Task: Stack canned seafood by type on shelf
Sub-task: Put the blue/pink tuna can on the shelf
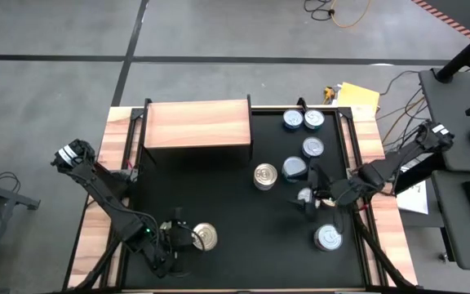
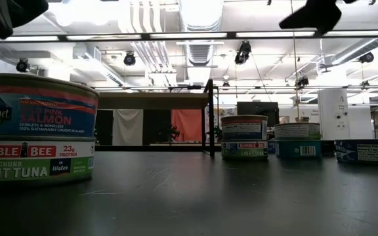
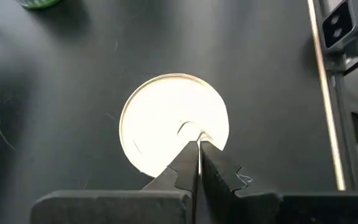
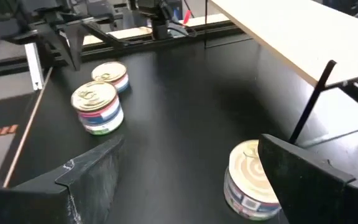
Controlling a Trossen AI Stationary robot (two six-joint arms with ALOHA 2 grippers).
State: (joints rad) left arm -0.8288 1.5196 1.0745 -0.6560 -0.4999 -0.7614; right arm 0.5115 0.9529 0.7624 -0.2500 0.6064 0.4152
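Note:
The light-brown wooden shelf (image 1: 196, 122) stands at the table's far left, its top bare. Several blue-topped cans (image 1: 312, 147) sit to its right. A gold-topped can (image 1: 265, 175) stands near the shelf's right leg, and another gold-topped can (image 1: 205, 237) sits near the near edge. In the low view this near one is a stack of two cans (image 2: 35, 131). My left gripper (image 3: 199, 148) is shut and hovers above that can's gold top (image 3: 173, 121). My right gripper (image 4: 188, 168) is open and raised over the table's right middle, with nothing between its fingers.
A blue-topped can (image 1: 327, 238) sits alone near the near right corner. The shelf's thin black leg (image 4: 309, 99) stands beside a gold-topped stack (image 4: 250, 180). Two more gold-topped cans (image 4: 98, 106) show farther off. A raised rail (image 3: 328, 99) borders the black table.

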